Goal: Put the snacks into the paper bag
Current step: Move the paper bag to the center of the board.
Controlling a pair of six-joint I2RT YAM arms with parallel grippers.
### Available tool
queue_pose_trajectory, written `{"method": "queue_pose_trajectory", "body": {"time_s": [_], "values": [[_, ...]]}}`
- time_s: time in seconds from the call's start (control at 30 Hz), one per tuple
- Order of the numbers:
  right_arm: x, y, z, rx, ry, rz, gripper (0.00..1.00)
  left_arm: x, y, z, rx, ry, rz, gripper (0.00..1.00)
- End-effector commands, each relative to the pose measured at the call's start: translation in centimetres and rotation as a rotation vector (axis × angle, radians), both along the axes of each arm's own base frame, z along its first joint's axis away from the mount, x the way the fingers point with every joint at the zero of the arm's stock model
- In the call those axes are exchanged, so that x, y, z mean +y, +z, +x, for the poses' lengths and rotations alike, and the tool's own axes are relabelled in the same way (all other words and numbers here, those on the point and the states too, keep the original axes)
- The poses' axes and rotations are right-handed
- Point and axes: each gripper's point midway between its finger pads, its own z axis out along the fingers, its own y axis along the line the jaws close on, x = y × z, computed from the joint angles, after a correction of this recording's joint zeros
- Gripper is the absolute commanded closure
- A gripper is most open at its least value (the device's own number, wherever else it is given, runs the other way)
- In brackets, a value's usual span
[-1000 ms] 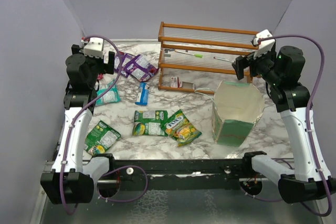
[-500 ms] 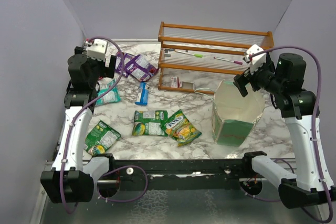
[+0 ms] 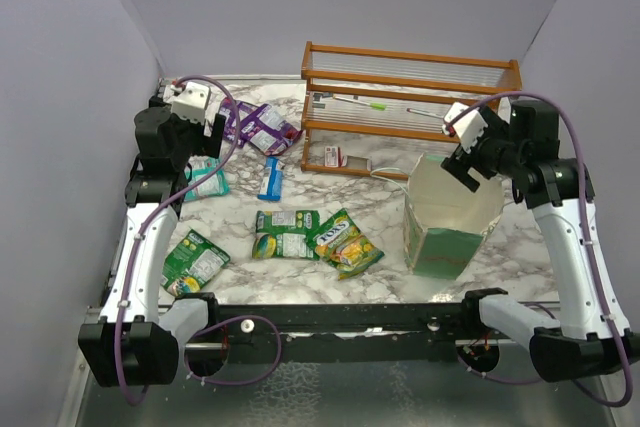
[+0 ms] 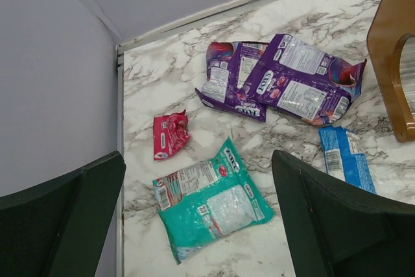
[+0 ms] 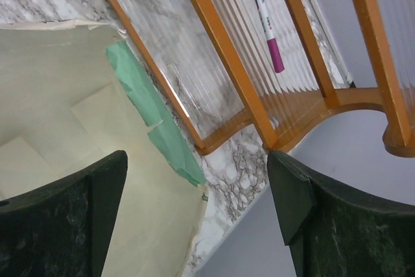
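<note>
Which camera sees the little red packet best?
The left wrist view: the red packet lies whole and crumpled, beside the teal packet. In the top view I cannot find it. The right wrist view shows only the paper bag and the rack.

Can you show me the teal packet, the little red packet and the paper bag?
teal packet (image 4: 211, 209): left wrist view, on its middle.
red packet (image 4: 170, 134): left wrist view, on its crumpled middle.
paper bag (image 3: 438, 252): top view, on its green front wall.
</note>
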Motion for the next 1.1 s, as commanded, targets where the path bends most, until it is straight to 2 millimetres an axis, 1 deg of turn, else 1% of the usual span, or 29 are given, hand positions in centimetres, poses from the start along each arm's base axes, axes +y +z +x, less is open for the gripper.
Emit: {"method": "queue_pose_trajectory", "body": {"time_s": [0.0,0.1,0.27,0.37,0.5,0.57,0.63,0.8,1.0,1.07], "values": [[-0.6,-1.8,0.7,0.038,0.046,-0.108,0.16,-0.5,-0.3,0.4,-0.003,-0.013,-0.039,0.01],[-0.6,-3.0,1.4,0.070,0.076,-0.137,0.26,-0.9,-1.0,0.4,0.015,-0.032,-0.050,0.01],[-0.4,-4.6,2.5,0.101,0.117,-0.167,0.45,-1.6,-1.7,0.5,0.034,-0.063,-0.069,0.01],[0.1,-5.0,3.1,0.101,0.147,-0.163,0.55,-1.6,-1.8,0.6,0.041,-0.065,-0.070,0.01],[1.5,-5.2,4.1,0.084,0.215,-0.130,0.72,-1.5,-2.1,0.8,0.043,-0.061,-0.068,0.01],[2.2,-5.0,4.7,0.061,0.252,-0.119,0.80,-1.3,-2.4,1.0,0.049,-0.049,-0.066,0.01],[2.7,-4.8,5.3,0.032,0.280,-0.114,0.82,-1.2,-2.7,1.2,0.056,-0.039,-0.068,0.01],[3.8,-4.2,6.7,-0.037,0.341,-0.125,0.85,-1.2,-3.2,1.6,0.067,-0.036,-0.077,0.01],[4.2,-4.6,8.3,-0.035,0.342,-0.140,0.85,-0.7,-3.6,1.9,0.071,-0.006,-0.070,0.01],[4.1,-4.7,8.6,-0.041,0.336,-0.143,0.83,-0.4,-3.8,2.0,0.072,0.010,-0.066,0.01]]}}
